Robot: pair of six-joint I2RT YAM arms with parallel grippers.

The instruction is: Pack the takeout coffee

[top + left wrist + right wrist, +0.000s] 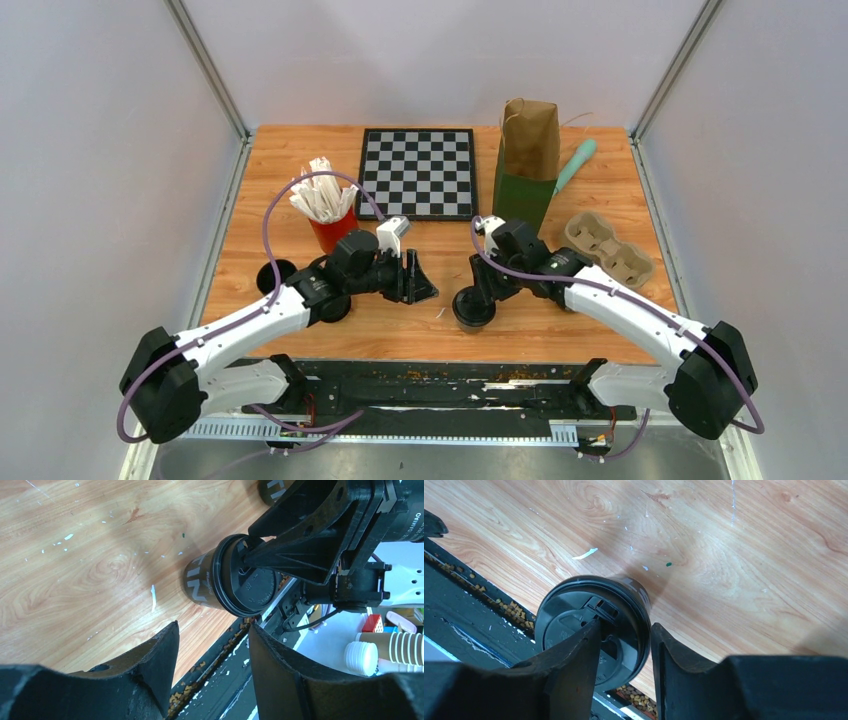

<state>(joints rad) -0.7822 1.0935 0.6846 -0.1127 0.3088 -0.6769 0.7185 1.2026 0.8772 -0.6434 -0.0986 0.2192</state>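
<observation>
One takeout coffee (472, 312), a dark cup with a black lid, stands near the table's front edge. My right gripper (470, 295) hangs over it. In the right wrist view the gripper (627, 624) straddles the lid's rim. One finger lies over the lid (569, 615) and the other stands just outside the cup wall, with a gap left between the jaws. The left gripper (214, 625) is open and empty, pointing at that cup (210, 580) from the left. Two more dark cups (273, 272) (336, 308) stand by the left arm, partly hidden.
A brown paper bag (530, 140) stands upright at the back right. A pulp cup carrier (608, 247) lies to its right. A red cup of wrapped straws (330, 225) and a chessboard (418, 172) sit behind the left gripper. A black rail (440, 380) runs along the front edge.
</observation>
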